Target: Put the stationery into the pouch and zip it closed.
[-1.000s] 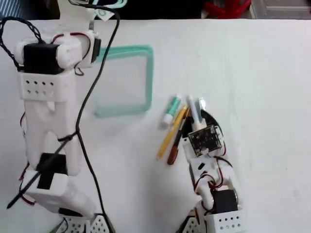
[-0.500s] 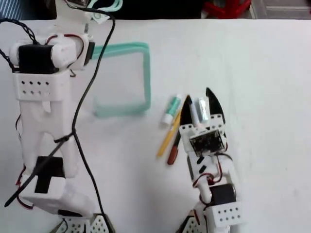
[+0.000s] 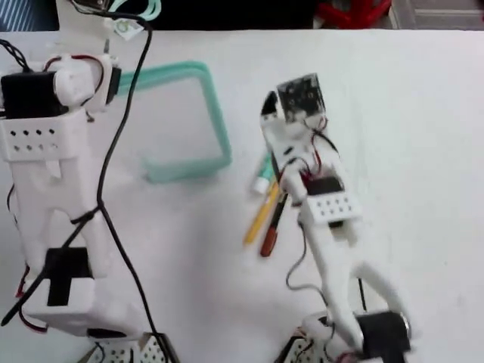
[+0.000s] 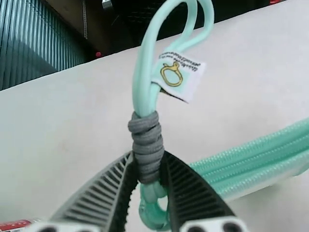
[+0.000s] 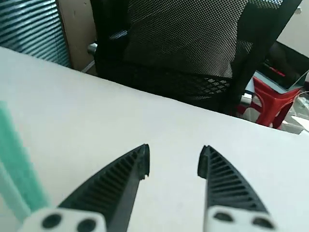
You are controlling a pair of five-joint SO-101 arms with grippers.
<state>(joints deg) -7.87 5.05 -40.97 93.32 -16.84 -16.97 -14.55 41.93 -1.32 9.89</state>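
Left pincer (image 4: 147, 159) is clamped on the loop (image 4: 145, 140) of the pouch (image 3: 219, 128). Right pincer (image 5: 174, 162) gapes empty just beside it, stationery (image 3: 262, 215) behind on the tabletop (image 3: 393, 113). Best hold the loop taut and grasp one piece mid-length.

We see a flat pouch (image 3: 219, 121) with a see-through, plastic-looking body and a mint-green, finely ribbed rim. Its mint-green cord loop (image 4: 149, 63) looks smooth and rubbery. The loop is bound with a grey thread wrap (image 4: 146, 140) that is matt and coarse. The small white tag (image 4: 177, 75) could be cloth or paper; we cannot tell which. The left gripper (image 4: 147, 157) and right gripper (image 5: 175, 152) have black, ribbed, matt plastic fingers. The white table (image 3: 416, 113) is smooth and matt. The yellow pencil (image 3: 261, 215) and brown marker (image 3: 271, 231) have smooth barrels.
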